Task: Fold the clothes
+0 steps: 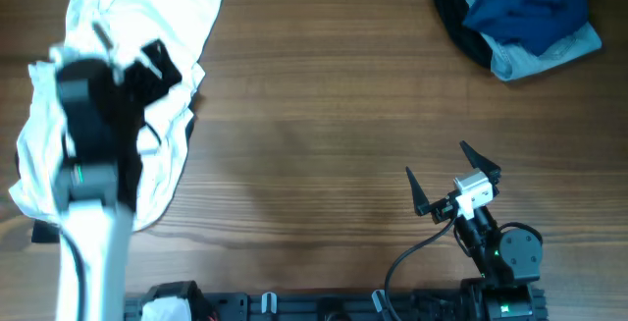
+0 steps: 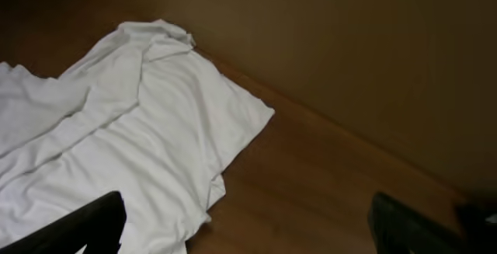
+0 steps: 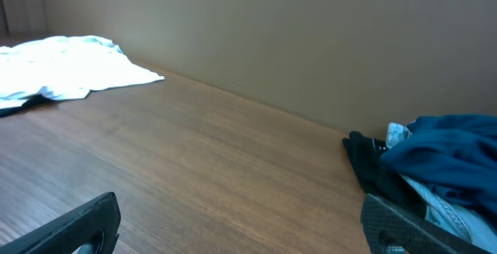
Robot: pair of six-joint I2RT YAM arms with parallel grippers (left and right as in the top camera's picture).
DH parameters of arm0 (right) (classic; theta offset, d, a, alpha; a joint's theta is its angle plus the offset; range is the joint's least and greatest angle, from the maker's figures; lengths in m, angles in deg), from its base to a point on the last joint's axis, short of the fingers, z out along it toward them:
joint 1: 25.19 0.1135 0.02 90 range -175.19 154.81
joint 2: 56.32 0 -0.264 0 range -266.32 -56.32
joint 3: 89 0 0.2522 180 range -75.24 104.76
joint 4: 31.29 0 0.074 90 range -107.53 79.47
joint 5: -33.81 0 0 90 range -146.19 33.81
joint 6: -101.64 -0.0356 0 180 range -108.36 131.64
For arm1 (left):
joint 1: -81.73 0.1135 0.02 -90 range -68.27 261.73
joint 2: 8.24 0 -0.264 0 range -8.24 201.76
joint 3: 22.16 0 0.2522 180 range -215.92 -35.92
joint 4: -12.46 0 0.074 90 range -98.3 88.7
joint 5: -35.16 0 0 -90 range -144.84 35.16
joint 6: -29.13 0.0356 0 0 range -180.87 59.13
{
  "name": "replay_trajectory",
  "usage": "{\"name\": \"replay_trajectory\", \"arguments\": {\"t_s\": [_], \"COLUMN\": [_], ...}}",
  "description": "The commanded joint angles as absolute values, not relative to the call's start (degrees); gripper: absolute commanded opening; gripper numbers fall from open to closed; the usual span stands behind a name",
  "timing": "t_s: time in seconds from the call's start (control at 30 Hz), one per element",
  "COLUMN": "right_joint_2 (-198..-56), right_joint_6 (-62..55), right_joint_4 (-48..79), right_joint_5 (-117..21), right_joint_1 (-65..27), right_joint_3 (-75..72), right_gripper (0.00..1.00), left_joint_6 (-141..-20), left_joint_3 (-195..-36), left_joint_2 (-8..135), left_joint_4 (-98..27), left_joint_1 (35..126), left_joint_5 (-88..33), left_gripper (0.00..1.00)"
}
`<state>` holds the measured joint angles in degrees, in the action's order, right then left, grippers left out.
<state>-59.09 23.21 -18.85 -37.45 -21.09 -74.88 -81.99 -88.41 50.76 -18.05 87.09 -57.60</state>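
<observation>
L jaws: spread wide. In the wrist view one finger (image 2: pixel 89 227) sits at the bottom-left corner and the other at the bottom-right, w/ nothing pinched between them. The L finger overlaps the white shirt (image 2: pixel 147 145) edge in that view, the R one is over bare desk (image 2: pixel 311 176). Neither touches cloth. From overhead the L arm (image 1: pixel 93 125) is blurred and sits over the shirt's middle.

R jaws: also spread wide and empty, fingers (image 1: pixel 420 191) in a V aimed far-left. They are over bare desk at near right, well apart from both garments. The R wrist view shows wood only between the two finger tips (image 3: pixel 85 219).

White shirt (image 1: pixel 39 144): left side of the desk (image 1: pixel 324 115), partly spread and rumpled, not folded. Its long axis runs far-to-near, leaning a bit left toward the near end. One bunched end sits at the far edge, the broad end lies near-left. A flat flap sticks out to the right at the far end. A dark bit (image 1: pixel 41 231) shows under its near-left corner; can't tell what it is.

Blue pile (image 1: pixel 525 7): far-right corner, a crumpled heap of dark blue on top w/ black cloth on its left side and pale blue at the near-right edge. No clear axis, slightly wider than deep. In the R wrist view it sits at the right (image 3: pixel 450 153), against the back edge.
</observation>
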Motion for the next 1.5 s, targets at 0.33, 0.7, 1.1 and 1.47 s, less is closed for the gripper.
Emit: {"name": "replay_trajectory", "arguments": {"t_s": [0.33,0.7,1.1,1.47], "right_joint_2": [-59.13,-59.13,-59.13,-59.13], "right_joint_6": [22.14,22.16,22.14,22.12], "right_joint_4": [-19.05,-19.05,-19.05,-19.05], "right_joint_5": [-38.26,-38.26,-38.26,-38.26], "right_joint_1": [-20.88,-20.88,-20.85,-20.88], "right_joint_3": [-74.95,-74.95,-74.95,-74.95], "right_gripper": [1.00,1.00,1.00,1.00], "left_joint_6": [-82.32,-82.21,-81.16,-81.16], "left_joint_3": [-39.93,-36.26,-36.26,-36.26], "left_joint_2": [4.07,-8.14,-7.88,-7.86], "left_joint_4": [1.07,-5.46,-5.20,-5.20], "left_joint_1": [87.64,88.21,88.67,88.67], "left_joint_5": [-57.93,-57.93,-57.93,-57.93], "left_gripper": [1.00,1.00,1.00,1.00]}}
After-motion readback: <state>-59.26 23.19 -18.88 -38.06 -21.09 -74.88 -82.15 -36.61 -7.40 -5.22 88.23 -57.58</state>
